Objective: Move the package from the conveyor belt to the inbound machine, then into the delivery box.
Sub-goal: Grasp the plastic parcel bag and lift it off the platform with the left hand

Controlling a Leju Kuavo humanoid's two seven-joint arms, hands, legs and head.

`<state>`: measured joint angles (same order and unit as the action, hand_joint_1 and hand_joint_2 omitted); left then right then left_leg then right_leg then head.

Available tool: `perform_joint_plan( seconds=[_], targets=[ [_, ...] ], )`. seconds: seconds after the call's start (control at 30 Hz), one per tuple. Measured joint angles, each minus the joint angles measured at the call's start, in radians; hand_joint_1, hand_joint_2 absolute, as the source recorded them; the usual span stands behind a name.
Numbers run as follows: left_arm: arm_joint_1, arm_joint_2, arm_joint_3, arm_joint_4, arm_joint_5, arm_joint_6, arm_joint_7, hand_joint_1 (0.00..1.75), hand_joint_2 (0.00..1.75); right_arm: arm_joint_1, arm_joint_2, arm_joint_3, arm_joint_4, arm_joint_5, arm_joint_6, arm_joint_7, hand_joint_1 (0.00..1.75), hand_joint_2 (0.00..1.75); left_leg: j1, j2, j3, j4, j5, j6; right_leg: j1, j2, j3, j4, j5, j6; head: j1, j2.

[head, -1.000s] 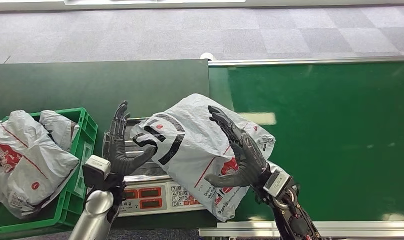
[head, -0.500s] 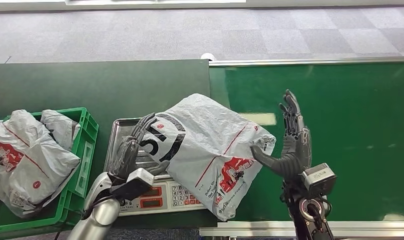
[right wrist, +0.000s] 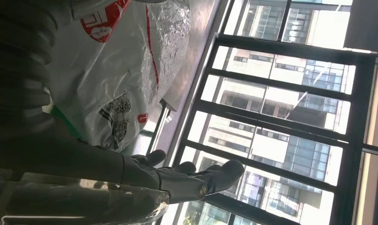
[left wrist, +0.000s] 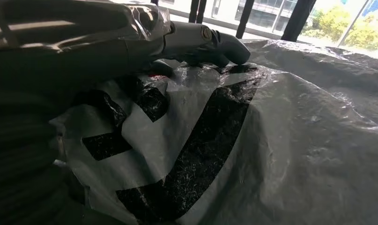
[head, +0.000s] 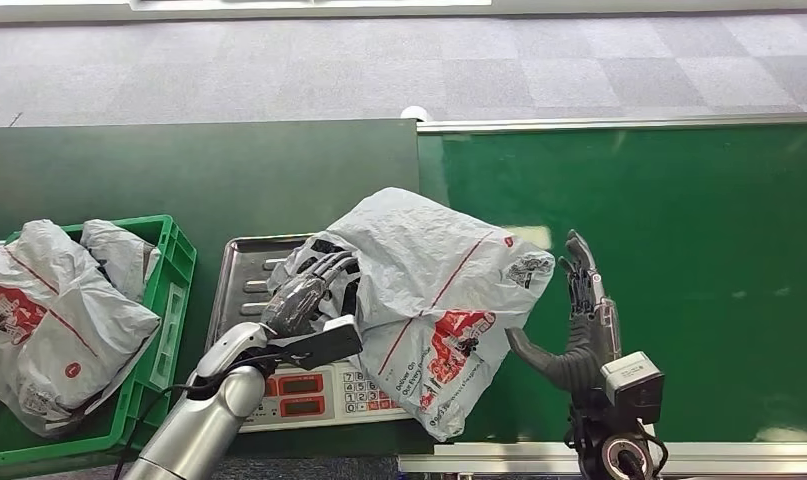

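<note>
At the far left you have the green delivery box (head: 175, 262), sitting at the left edge of the dark table and already holding other grey parcels (head: 54, 320); the package you are handling is not in it yet, so that last leg is left to do. Next to it stands the inbound machine (head: 241, 275), a scale with a steel tray and a red-digit keypad panel at its near edge. The package (head: 434, 290), a grey plastic mailer with black and red print, lies on it, so I judge the first leg done, though only loosely: its left end covers the tray's right part while its right end hangs over onto the green conveyor belt (head: 679, 250). Its long axis runs across the tray, left to right, tilted so the right end sits nearer to you. Your left hand (head: 304, 290) lies on the mailer's left end, fingers pressed down onto the plastic and partly curled; whether they truly grip it, I cannot tell. Your right hand (head: 577, 320) stands just beside the package's right end, fingers spread, holding nothing.
</note>
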<state>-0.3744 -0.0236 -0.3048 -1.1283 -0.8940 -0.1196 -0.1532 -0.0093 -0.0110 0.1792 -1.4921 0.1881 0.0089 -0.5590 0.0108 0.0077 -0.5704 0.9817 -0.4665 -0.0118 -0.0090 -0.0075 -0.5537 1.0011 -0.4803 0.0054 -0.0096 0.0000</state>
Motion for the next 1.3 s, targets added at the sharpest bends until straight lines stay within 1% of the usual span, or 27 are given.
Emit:
perform_joint_plan(
  seconds=[0.1,0.13,0.2,0.33,0.43,0.63,0.7,0.8,0.9,0.97,1.03,1.1,1.13,1.23,1.3],
  targets=[
    [-0.020,-0.004,-0.005,0.030,-0.017,-0.022,0.008,1.59,1.75,0.029,0.022,-0.013,-0.013,0.006,-0.003,0.003,0.00,1.75,0.000,-0.001,0.004,0.000,0.000,0.000,0.000,-0.002,0.004,0.000,-0.001,0.000,0.000,0.000],
    [-0.026,-0.006,-0.009,0.040,-0.026,-0.027,0.008,1.70,1.75,0.042,0.026,-0.019,-0.020,0.010,-0.007,0.003,0.00,1.75,0.000,-0.001,0.005,0.000,0.000,0.000,0.000,-0.002,0.005,0.000,-0.001,0.000,0.000,0.000],
    [-0.045,-0.011,-0.021,0.066,-0.054,-0.021,0.003,1.75,1.75,0.066,0.031,-0.034,-0.032,0.015,-0.017,-0.003,0.00,1.75,0.000,-0.002,0.007,0.000,0.000,0.000,0.000,-0.004,0.008,0.000,-0.001,0.000,0.000,0.000],
    [-0.081,-0.024,-0.045,0.118,-0.107,0.019,-0.018,1.75,1.75,0.095,0.037,-0.065,-0.050,0.004,-0.021,-0.019,0.00,1.75,0.000,-0.002,0.008,0.000,0.001,0.001,0.000,-0.004,0.009,0.000,0.001,0.000,0.000,0.000],
    [-0.096,-0.032,-0.055,0.132,-0.120,0.036,-0.036,1.75,1.75,0.105,0.040,-0.078,-0.063,0.003,-0.027,-0.019,0.00,1.75,0.000,-0.002,0.008,0.000,0.002,0.001,0.000,-0.004,0.009,0.000,0.002,0.000,0.000,0.000],
    [-0.114,-0.051,-0.072,0.141,-0.130,0.122,-0.102,1.75,1.75,0.113,0.053,-0.102,-0.092,0.007,-0.042,-0.013,0.00,1.75,0.000,-0.002,0.007,0.000,0.003,0.001,0.000,-0.004,0.008,0.000,0.002,0.001,0.000,0.000],
    [-0.117,-0.059,-0.076,0.141,-0.115,0.149,-0.135,1.75,1.75,0.114,0.061,-0.113,-0.104,0.008,-0.042,-0.006,0.00,1.75,0.000,-0.002,0.006,0.000,0.003,0.001,0.000,-0.004,0.006,0.000,0.002,0.001,0.000,0.000],
    [-0.120,-0.074,-0.084,0.140,-0.063,0.239,-0.217,1.75,1.75,0.120,0.074,-0.134,-0.127,0.011,-0.042,0.002,0.00,1.75,0.000,-0.002,0.003,0.000,0.003,0.001,0.000,-0.004,0.004,0.000,0.002,0.001,0.000,0.000],
    [-0.118,-0.089,-0.087,0.127,0.011,0.368,-0.293,1.75,1.75,0.134,0.083,-0.147,-0.147,0.012,-0.042,0.003,0.00,1.75,0.000,-0.001,0.002,0.000,0.003,0.001,0.000,-0.003,0.002,0.000,0.002,0.001,0.000,0.000],
    [-0.118,-0.094,-0.087,0.114,0.050,0.426,-0.322,1.75,0.87,0.141,0.087,-0.151,-0.157,0.012,-0.044,0.003,0.00,1.75,0.000,-0.001,0.001,0.000,0.002,0.001,0.000,-0.003,0.002,0.000,0.002,0.001,0.000,0.000],
    [-0.117,-0.097,-0.087,0.103,0.071,0.445,-0.333,1.75,0.00,0.144,0.091,-0.152,-0.162,0.012,-0.047,0.003,0.00,1.75,0.000,-0.001,0.001,0.000,0.002,0.001,0.000,-0.003,0.001,0.000,0.002,0.001,0.000,0.000],
    [-0.113,-0.097,-0.083,0.092,0.108,0.480,-0.353,1.75,0.00,0.145,0.094,-0.152,-0.165,0.009,-0.051,0.003,0.00,1.75,0.000,-0.001,0.001,0.000,0.002,0.001,0.000,-0.003,0.001,0.000,0.002,0.001,0.000,0.000],
    [-0.111,-0.098,-0.077,0.085,0.133,0.516,-0.369,1.75,0.00,0.145,0.096,-0.152,-0.165,0.008,-0.054,0.003,0.00,1.75,0.000,-0.001,0.000,0.000,0.002,0.001,0.000,-0.003,0.001,0.000,0.002,0.001,0.000,0.000],
    [-0.095,-0.096,-0.047,0.045,0.197,0.665,-0.419,1.75,0.00,0.146,0.101,-0.149,-0.165,0.013,-0.070,0.003,0.00,1.75,0.000,-0.001,0.000,0.000,0.002,0.001,0.000,-0.003,0.001,0.000,0.002,0.001,0.000,0.000],
    [-0.068,-0.093,-0.014,0.004,0.234,0.755,-0.457,1.75,0.00,0.145,0.102,-0.139,-0.161,0.013,-0.083,-0.006,0.00,1.75,0.000,-0.001,0.000,0.000,0.002,0.001,0.000,-0.003,0.001,0.000,0.002,0.001,0.000,0.000]
  ],
)
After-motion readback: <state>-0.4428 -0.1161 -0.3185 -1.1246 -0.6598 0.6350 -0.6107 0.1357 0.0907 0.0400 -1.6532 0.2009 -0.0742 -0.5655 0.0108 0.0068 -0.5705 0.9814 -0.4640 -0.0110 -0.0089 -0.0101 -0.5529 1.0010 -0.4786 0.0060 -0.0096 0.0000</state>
